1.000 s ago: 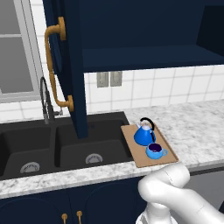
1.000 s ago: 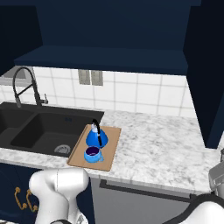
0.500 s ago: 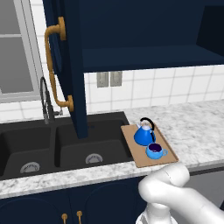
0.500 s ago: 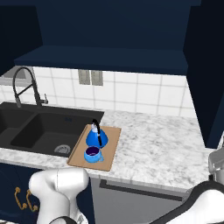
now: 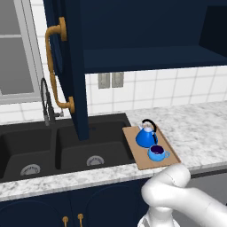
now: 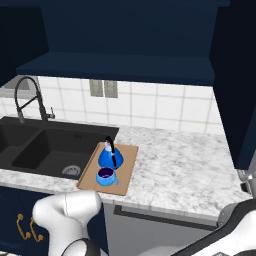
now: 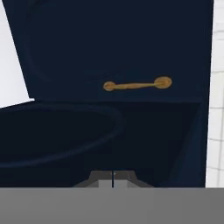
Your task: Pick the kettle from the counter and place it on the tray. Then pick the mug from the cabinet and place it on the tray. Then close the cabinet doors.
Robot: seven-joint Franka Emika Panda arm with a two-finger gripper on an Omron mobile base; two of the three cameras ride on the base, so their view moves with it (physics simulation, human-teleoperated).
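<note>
Here the closed tool [image 7: 113, 179] faces the open cabinet door [image 7: 131, 48].

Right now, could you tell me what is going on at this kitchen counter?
The kettle and the mug both sit on the tray beside the black sink, so what remains is the cabinet doors. The left door stands open over the sink. The pincer is shut and empty, facing a navy door with a brass handle in the hand view.
</note>
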